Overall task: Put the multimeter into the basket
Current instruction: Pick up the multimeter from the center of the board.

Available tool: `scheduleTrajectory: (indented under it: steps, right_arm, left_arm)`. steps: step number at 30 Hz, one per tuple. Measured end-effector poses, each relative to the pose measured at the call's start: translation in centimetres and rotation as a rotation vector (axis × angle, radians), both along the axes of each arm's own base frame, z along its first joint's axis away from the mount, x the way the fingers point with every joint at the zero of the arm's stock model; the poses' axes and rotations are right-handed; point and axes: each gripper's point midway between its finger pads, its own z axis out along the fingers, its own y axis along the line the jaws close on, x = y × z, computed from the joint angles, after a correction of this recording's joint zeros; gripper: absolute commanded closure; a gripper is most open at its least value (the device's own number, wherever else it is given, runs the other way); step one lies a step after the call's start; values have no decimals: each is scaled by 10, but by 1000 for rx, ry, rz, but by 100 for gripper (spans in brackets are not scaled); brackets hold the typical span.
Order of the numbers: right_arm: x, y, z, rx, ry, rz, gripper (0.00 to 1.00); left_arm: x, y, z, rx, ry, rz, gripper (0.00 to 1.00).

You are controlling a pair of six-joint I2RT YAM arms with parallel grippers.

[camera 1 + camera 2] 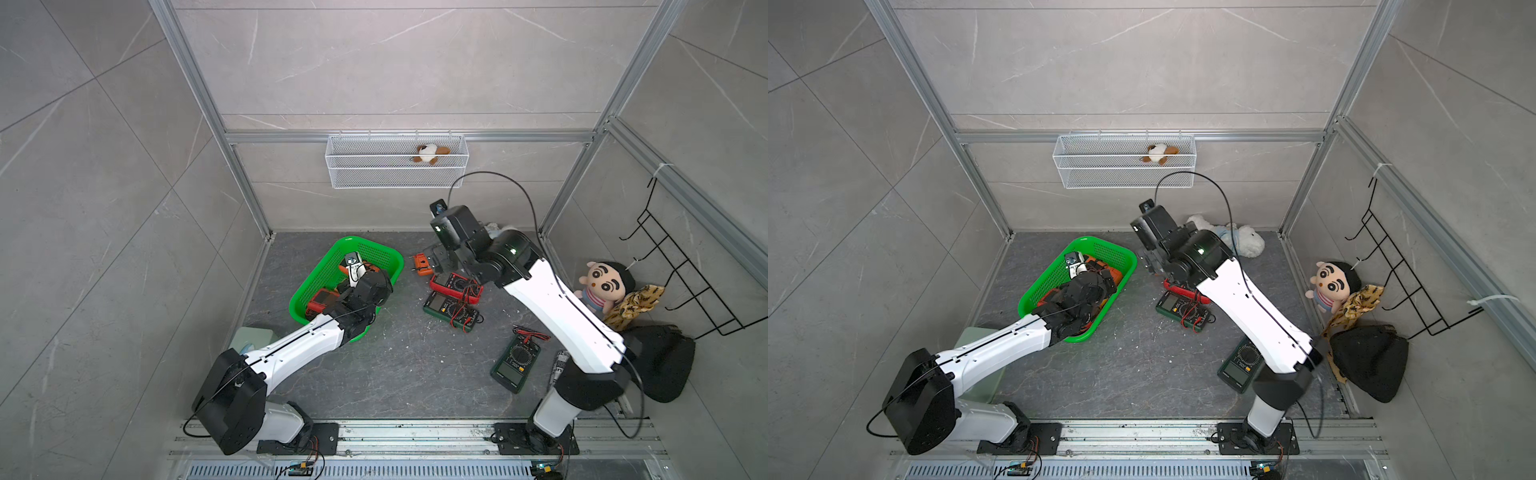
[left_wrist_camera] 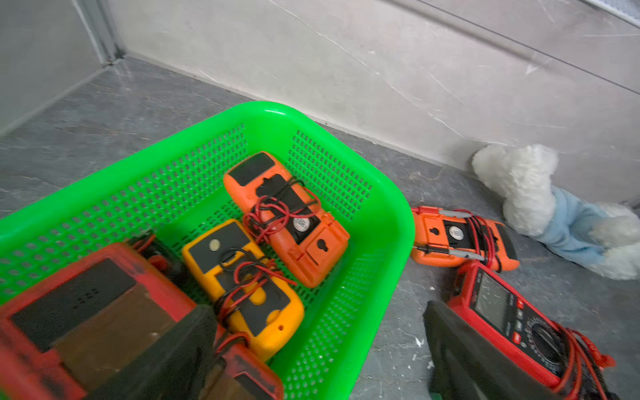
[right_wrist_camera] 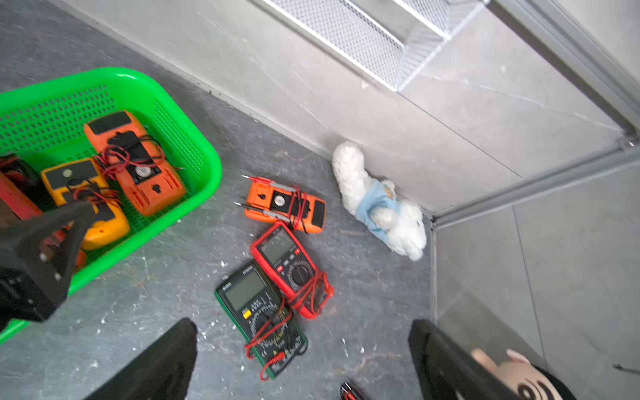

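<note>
Black and spread wide, the left gripper (image 2: 317, 310) holds nothing as it hangs over the green basket (image 2: 398, 207). Inside the basket lie an orange multimeter (image 2: 287, 218), a yellow multimeter (image 2: 242, 287) and a blurred red multimeter (image 2: 86, 311), leads wound round them. The right gripper (image 3: 301, 325) — jaws also apart and empty — hangs above the grey floor, where a dark green multimeter (image 3: 261, 318) touches a red-cased multimeter (image 3: 287, 266); a face-down orange meter (image 3: 285, 204) lies just beside the basket. A white plush (image 3: 377, 204) lies at the back wall. In both top views the left wrist hides most of the basket's contents — and in a top view the right forearm cuts across another green meter (image 1: 1239, 368).
</note>
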Motion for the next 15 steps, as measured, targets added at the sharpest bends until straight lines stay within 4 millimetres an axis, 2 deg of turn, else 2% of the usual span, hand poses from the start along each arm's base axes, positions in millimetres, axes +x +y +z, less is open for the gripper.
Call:
scheduleTrajectory:
  steps: [3, 7, 11, 15]
  right_arm:
    - [-26, -40, 5, 55, -67, -53, 0]
    - [-67, -96, 6, 168, -156, -151, 0]
    - [-96, -136, -17, 255, -193, -258, 0]
    - [-111, -160, -51, 268, -175, -357, 0]
  left_arm:
    - [-2, -23, -4, -14, 8, -60, 2]
    - [-6, -73, -14, -10, 28, -167, 2]
    - [-16, -139, -33, 16, 61, -315, 2]
    - [-37, -200, -61, 57, 108, -473, 2]
